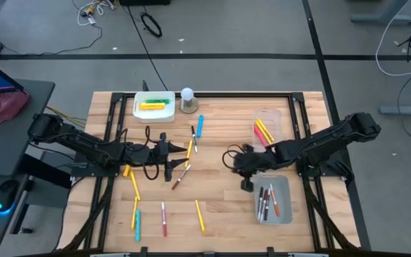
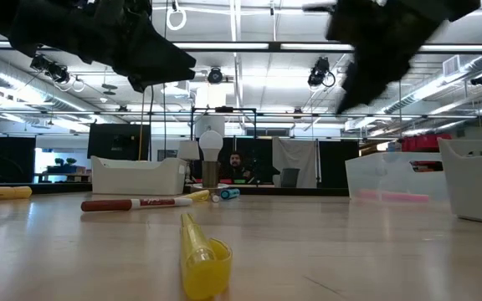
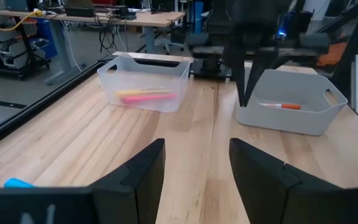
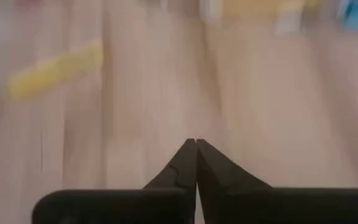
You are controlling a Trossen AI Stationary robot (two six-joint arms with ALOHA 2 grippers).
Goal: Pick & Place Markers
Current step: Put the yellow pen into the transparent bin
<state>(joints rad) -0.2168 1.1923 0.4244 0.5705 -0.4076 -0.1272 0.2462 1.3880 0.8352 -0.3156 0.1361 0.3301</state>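
Note:
Many markers lie loose on the wooden table: a blue one (image 1: 199, 126), yellow ones (image 1: 133, 182) (image 1: 200, 215), a red one (image 1: 164, 218) and a brown-red one (image 1: 180, 175). My left gripper (image 1: 173, 153) (image 3: 196, 149) hovers open over the table's middle left, pointing toward the right, with nothing between its fingers. My right gripper (image 1: 229, 158) (image 4: 196, 142) hangs shut over bare wood at the middle right, slanting down, holding nothing. In the low view a yellow marker (image 2: 199, 259) lies nearest, with a red one (image 2: 136, 203) behind it.
A white bin (image 1: 153, 105) with yellow and green markers stands at the far left, beside a white ball-topped object (image 1: 188, 96). A clear bin (image 1: 267, 128) holds yellow and pink markers. A grey bin (image 1: 273, 200) holds several markers. Black frame rails run along the table's sides.

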